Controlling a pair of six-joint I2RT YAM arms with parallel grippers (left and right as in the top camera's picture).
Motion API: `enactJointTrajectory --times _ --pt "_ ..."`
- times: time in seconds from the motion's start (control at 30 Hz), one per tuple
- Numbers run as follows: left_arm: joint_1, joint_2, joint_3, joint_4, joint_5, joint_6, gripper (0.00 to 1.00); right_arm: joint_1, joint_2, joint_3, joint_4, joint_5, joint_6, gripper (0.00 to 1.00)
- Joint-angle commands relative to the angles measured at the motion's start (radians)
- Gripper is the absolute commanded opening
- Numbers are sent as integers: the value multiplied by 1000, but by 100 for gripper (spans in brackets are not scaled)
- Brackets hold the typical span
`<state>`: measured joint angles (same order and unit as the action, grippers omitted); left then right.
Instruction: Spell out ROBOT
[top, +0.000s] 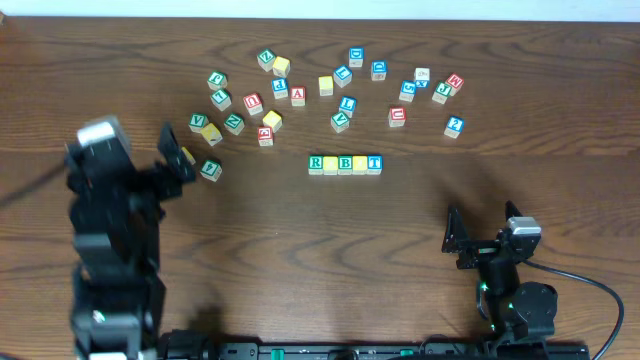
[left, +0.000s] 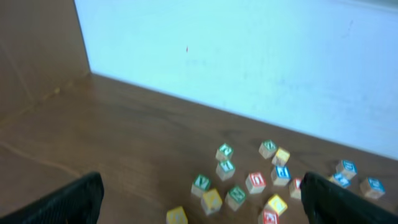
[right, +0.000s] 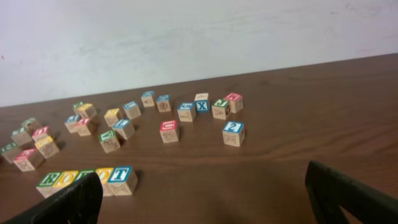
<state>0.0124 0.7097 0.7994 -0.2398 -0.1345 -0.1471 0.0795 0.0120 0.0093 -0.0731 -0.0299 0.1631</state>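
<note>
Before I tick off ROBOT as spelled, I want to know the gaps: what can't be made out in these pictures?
1. Overhead: in the row, the letters on the two yellow blocks are too small and pale to read.
2. Right wrist: the right pincer has a finger across part of the row, covering some block faces.
3. Left wrist: the row is out of frame, and the letters on the loose blocks are blurred.
</note>
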Motion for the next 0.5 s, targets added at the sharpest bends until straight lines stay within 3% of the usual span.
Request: enactJointTrajectory --times 0.0,0.2,0.47 --pt "5 -159 -225 138 -12 39 99 -7 -6 -4 -1 -2 -15 99" --pt "11 -400 -525 319 -12 43 99 -7 -6 -4 -1 -2 -15 99" --pt "37 -621 -749 362 -11 76 99 -7 -6 -4 -1 -2 -15 99"
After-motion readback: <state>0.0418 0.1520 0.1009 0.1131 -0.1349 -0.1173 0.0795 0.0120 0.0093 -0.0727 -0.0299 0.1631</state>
